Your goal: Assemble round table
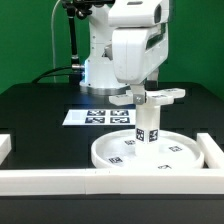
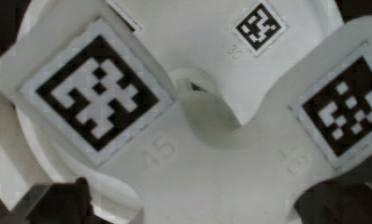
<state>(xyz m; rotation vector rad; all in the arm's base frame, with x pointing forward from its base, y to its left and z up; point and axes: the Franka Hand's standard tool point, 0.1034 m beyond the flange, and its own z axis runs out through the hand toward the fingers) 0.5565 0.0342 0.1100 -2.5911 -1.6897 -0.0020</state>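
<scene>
Round disc [image 1: 176, 152] lies flat, rim up, on the black table [image 1: 40, 105], at the near side toward the exterior view's right. It is tucked into the corner of the white border rails: near rail [image 1: 60, 181] along its near edge, right rail [image 1: 213, 150] just beside it. Open table to the far side and the exterior view's left.

Short cylinder leg [image 1: 147, 125] stands upright on the disc, tags down its side. Cross-shaped base [image 1: 163, 96] sits atop the leg, roughly level, one arm pointing to the exterior view's right.

The wrist view is filled by the base [image 2: 183, 120]: white arms with big tags and a rounded notch between two arms.

Gripper [image 1: 140, 93] is right at the base; dark fingers [image 2: 37, 200] flank one arm, open, not gripping it.

Marker board [image 1: 100, 117] lies farther back, clear of the disc.
</scene>
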